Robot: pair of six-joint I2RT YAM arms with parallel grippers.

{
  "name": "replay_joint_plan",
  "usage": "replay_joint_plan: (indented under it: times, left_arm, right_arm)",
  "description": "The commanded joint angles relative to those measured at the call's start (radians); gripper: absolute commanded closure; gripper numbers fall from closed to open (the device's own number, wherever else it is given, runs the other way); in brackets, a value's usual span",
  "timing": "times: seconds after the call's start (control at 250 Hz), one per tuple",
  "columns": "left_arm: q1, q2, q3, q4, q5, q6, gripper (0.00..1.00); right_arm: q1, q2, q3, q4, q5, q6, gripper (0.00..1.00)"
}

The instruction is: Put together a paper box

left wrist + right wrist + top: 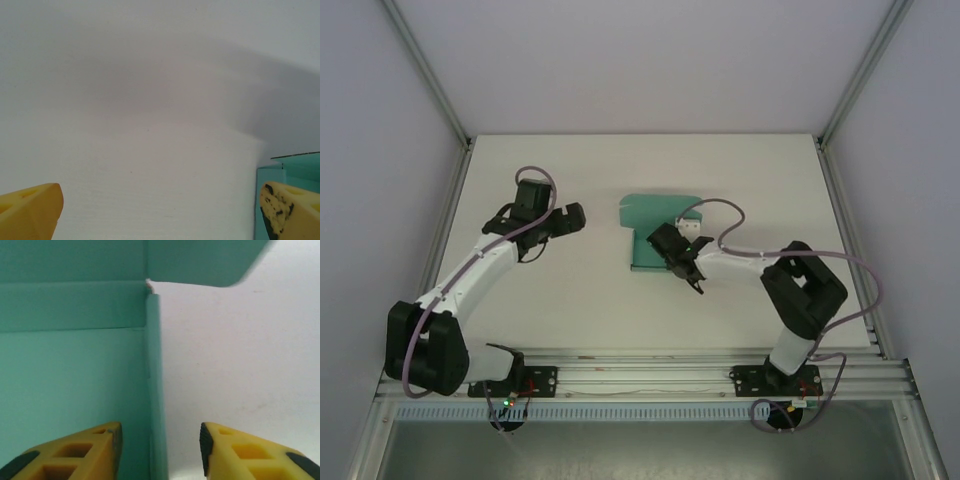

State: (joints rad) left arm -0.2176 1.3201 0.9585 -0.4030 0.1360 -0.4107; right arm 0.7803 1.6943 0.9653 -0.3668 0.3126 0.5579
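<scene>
Straddling paper box (75,380) wall: right end effector (160,452), unclamped.

Our left gripper (161,202) stands spread wide. Our right arm (750,262) folds at the elbow, the right gripper (160,445) partly spread.

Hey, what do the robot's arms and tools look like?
The left arm and right arm have white links, black joints and a looping purplish cable. The left tool and right tool have yellow fingers with dark pads.
</scene>
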Motion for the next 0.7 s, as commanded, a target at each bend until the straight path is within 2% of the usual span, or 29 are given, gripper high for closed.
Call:
replay_joint_plan:
  times: [0.0,0.144,0.208,0.328,0.428,0.524,0.592,0.696]
  left_arm:
    - [-0.064,0.029,0.031,0.086,0.066,0.124,0.0]
    - [-0.126,0.087,0.099,0.101,0.179,0.298,0.0]
    - [-0.126,0.108,0.117,0.134,0.244,0.348,0.0]
    - [-0.129,0.182,0.202,0.104,0.375,0.485,0.0]
    - [-0.131,0.27,0.302,0.03,0.453,0.599,0.0]
    - [-0.131,0.356,0.394,-0.061,0.514,0.707,0.0]
    - [-0.135,0.405,0.451,-0.121,0.538,0.779,0.0]
    - [-0.136,0.466,0.523,-0.195,0.506,0.856,0.03]
  right_arm:
    - [-0.003,-0.074,-0.016,-0.007,0.147,0.021,0.4]
    - [-0.016,-0.2,-0.039,0.095,0.147,-0.223,0.0]
    - [-0.044,-0.262,-0.069,0.181,0.081,-0.376,0.0]
    - [-0.145,-0.35,-0.083,0.249,-0.242,-0.631,0.0]
    - [-0.252,-0.371,-0.031,0.214,-0.481,-0.733,0.0]
    - [-0.339,-0.326,0.053,0.118,-0.7,-0.874,0.0]
    - [-0.368,-0.266,0.126,0.021,-0.792,-0.997,0.0]
    - [-0.395,-0.161,0.254,-0.127,-0.818,-1.081,0.03]
